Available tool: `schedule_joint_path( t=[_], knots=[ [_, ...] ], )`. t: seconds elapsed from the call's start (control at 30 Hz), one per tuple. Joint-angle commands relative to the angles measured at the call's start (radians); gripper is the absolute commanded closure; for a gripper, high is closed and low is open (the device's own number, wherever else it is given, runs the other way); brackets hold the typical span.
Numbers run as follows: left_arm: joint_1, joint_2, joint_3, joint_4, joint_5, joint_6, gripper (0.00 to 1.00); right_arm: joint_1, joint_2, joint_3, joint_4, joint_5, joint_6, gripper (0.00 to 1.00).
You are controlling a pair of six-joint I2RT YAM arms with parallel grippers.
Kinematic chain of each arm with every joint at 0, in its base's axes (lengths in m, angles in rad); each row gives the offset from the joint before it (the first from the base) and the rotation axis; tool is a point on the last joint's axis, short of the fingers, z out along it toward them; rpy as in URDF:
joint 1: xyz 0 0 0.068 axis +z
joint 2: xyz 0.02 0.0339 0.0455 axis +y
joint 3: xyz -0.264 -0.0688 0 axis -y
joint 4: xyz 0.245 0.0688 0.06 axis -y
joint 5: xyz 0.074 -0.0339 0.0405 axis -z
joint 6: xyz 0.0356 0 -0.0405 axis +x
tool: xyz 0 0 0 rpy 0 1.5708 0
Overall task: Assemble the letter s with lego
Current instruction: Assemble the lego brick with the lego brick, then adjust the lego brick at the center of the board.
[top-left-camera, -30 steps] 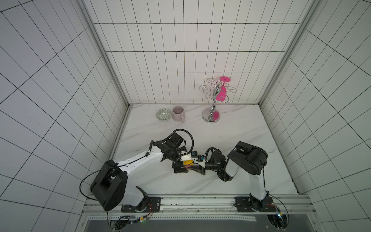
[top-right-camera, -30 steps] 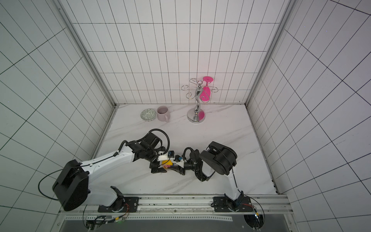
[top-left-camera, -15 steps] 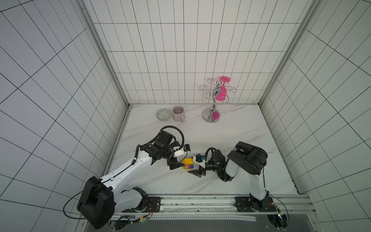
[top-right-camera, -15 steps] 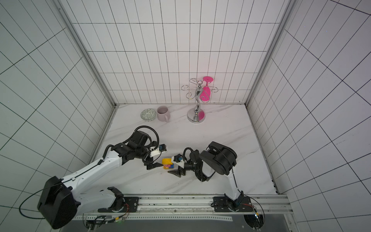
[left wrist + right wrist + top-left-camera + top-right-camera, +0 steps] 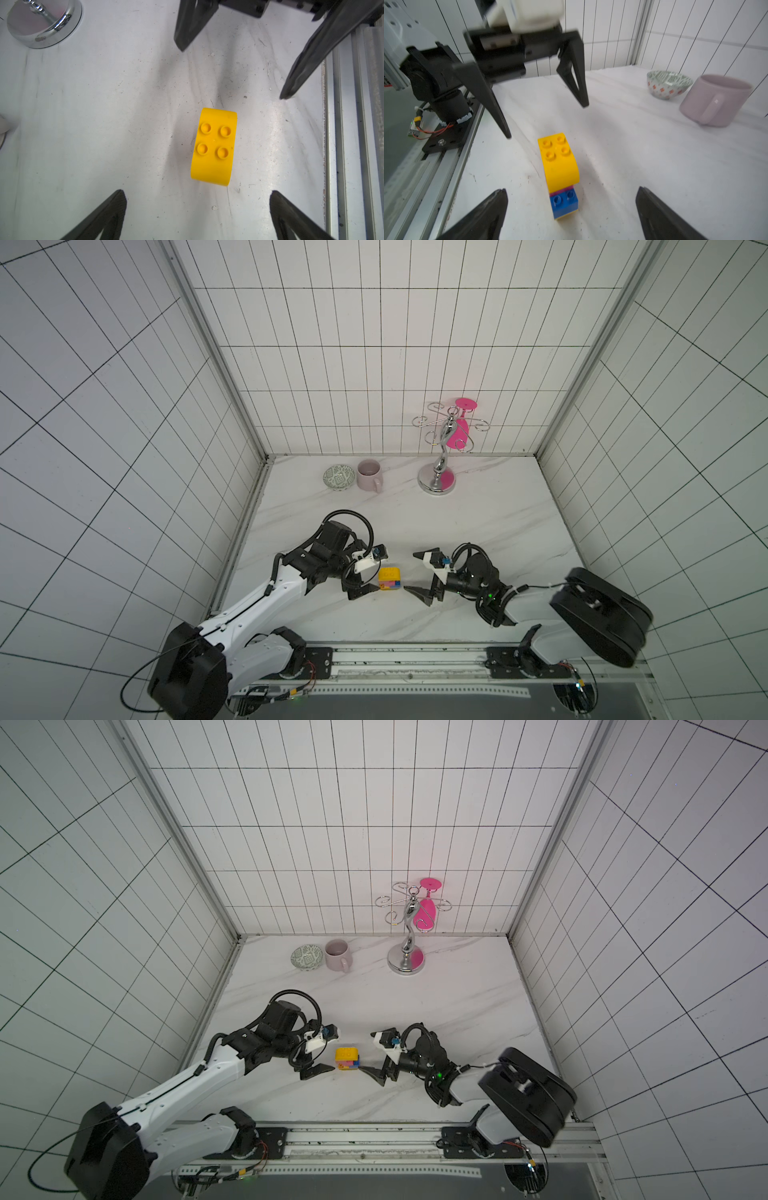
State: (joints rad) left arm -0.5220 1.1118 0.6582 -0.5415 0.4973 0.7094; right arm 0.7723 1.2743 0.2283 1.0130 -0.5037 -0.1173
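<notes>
**Top views.** In both top views you have the letter s (image 5: 390, 580) (image 5: 348, 1058) resting on the marble table (image 5: 478, 510), near the front edge and between the two tools. The left gripper (image 5: 376, 571) and the right gripper (image 5: 409, 571) both stand spread wide, one on each side of the stack, and neither grips it. Open marble runs from the stack back to the bowl (image 5: 339, 477), the mug (image 5: 369, 475) and the chrome stand (image 5: 437, 479), which are lined up along the far wall. A pink goblet (image 5: 459, 427) hangs on the stand. Any print on the arms is too small for you to read.

**Left wrist.** You look straight down on the stack's yellow brick (image 5: 214, 146) with its four studs. The left gripper (image 5: 196, 191) has its fingers parted to either side of it and well clear. The right gripper (image 5: 232, 73) is spread beyond it. The front rail (image 5: 353, 124) runs close along one side. The studs carry no lettering you can make out.

**Right wrist.** The stack (image 5: 559, 166) shows rounded yellow on top, a pink sliver below it, then a blue cube (image 5: 564, 204) over a yellow edge. The right gripper (image 5: 571, 189) brackets it without contact, and the left gripper (image 5: 546, 121) hangs open above the table past it. You have bare marble out to the mug (image 5: 714, 99) and the bowl (image 5: 668, 83).
</notes>
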Motion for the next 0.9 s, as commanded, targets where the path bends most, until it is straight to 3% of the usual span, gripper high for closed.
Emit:
schedule_joint_path(
  t=[0.0,0.13,0.33,0.6,0.7,0.87],
  knots=[
    [-0.016,0.031,-0.030,0.181,0.084,-0.087,0.01,-0.006,-0.220,0.077,-0.442,0.025,-0.035,0.00],
    [-0.073,0.037,-0.068,0.314,0.005,-0.139,0.02,-0.047,-0.409,0.174,-0.766,0.007,-0.095,0.00],
    [-0.098,0.038,-0.064,0.286,0.007,-0.144,0.02,-0.070,-0.529,0.277,-0.949,0.030,-0.096,0.00],
    [-0.186,-0.050,-0.116,0.411,-0.172,-0.468,0.02,-0.079,-0.511,0.350,-0.993,-0.001,-0.110,0.00],
    [-0.205,-0.043,-0.107,0.386,-0.208,-0.472,0.01,-0.083,-0.501,0.355,-0.991,-0.011,-0.116,0.00],
    [-0.207,0.030,0.005,0.184,-0.256,-0.415,0.03,-0.087,-0.482,0.331,-0.939,-0.021,-0.077,0.00]
  ],
)
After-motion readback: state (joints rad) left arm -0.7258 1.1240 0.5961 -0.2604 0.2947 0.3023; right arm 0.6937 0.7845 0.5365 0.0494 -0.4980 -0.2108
